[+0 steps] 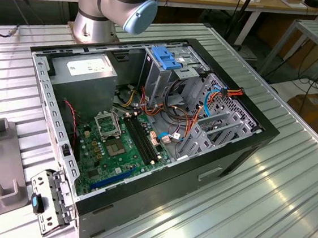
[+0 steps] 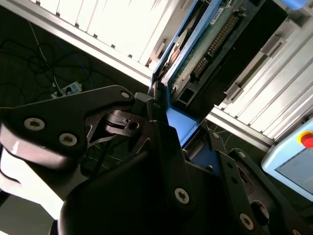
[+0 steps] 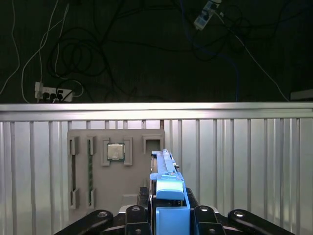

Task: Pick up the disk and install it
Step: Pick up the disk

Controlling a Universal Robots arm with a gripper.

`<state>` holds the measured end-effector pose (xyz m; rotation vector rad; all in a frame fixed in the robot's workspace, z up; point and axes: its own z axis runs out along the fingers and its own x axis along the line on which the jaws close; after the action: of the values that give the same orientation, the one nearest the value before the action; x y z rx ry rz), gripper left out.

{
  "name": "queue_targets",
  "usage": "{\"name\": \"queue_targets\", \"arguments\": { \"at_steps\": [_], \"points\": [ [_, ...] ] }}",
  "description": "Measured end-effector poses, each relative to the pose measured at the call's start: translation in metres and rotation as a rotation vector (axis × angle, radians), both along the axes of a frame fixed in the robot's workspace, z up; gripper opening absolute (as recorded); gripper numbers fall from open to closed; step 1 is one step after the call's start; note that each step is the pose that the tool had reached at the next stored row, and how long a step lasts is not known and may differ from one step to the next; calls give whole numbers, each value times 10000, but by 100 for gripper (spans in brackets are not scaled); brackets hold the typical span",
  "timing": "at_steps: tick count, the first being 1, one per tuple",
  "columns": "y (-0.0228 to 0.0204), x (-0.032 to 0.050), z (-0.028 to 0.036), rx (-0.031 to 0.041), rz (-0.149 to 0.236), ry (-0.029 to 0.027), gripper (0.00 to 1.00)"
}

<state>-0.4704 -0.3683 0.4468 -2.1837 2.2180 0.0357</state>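
First wrist view gives me the disk (image 3: 168,188) edge-on, its blue rail pinched in the gripper (image 3: 171,218), jaws pressed together on it; it hangs over the ribbed bench (image 3: 254,161), just beside the grey fixture plate (image 3: 132,183) carrying a processor chip (image 3: 116,152) near the bench's edge. In the exterior view I see the open computer case (image 1: 223,154) mid-bench; its grey drive cage (image 1: 160,82) stands upright, topped by a light-blue latch (image 1: 165,57).

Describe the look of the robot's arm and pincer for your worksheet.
The arm has rounded silver-grey metal joints with a pale blue round cap. The pincer is black, built of hinged flat links fastened with round silver bolts.
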Motion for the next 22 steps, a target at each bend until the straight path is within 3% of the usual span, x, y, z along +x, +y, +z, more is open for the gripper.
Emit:
{"name": "queue_targets", "arguments": {
  "at_steps": [22],
  "points": [
    [0, 0, 178, 0, 0, 1, 37]
  ]
}}
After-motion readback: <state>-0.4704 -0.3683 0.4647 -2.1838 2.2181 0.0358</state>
